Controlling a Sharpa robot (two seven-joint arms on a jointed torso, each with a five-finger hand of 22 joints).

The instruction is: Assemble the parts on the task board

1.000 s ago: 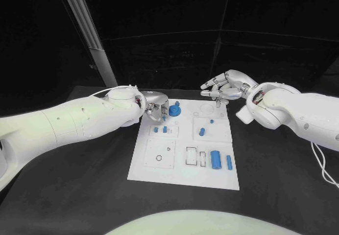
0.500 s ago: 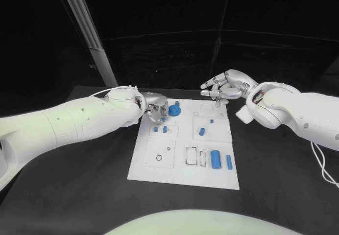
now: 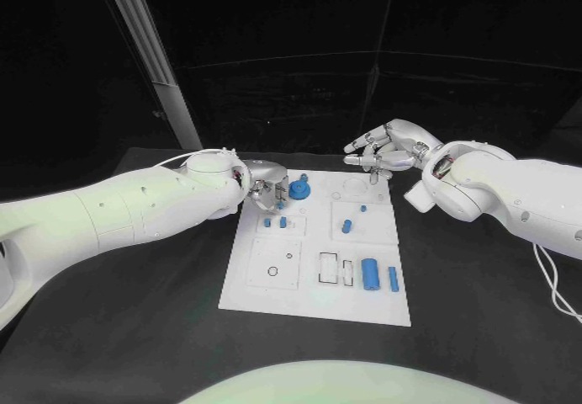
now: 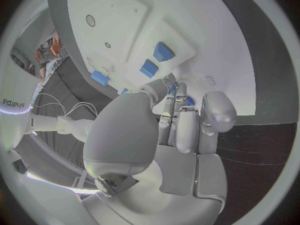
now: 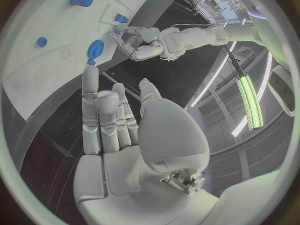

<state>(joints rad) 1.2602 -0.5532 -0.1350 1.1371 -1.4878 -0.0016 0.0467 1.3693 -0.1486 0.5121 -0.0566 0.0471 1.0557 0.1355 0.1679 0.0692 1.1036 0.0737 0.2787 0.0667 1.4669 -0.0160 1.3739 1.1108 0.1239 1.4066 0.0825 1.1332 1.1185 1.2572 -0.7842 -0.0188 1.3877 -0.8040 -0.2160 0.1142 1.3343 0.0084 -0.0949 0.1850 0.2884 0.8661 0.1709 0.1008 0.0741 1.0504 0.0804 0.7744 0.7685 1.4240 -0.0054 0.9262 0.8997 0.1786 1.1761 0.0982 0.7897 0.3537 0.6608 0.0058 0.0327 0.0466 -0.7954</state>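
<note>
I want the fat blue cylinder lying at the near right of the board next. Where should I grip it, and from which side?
Grip the cylinder across its middle, coming straight down from above. It lies on its side, long axis running near to far, so fingers should close on its two curved flanks. A thinner blue pin lies close on one side, so keep the fingers narrow there. The right hand looks nearer.

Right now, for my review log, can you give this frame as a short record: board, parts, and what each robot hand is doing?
board: white task board flat in the middle of the black table
parts: round blue part at the far edge; blue cylinder near the front right
left robot hand: fingers down at the board's far left corner; whether it holds a part is unclear
right robot hand: above the far right corner, fingers apart, holding nothing
</note>
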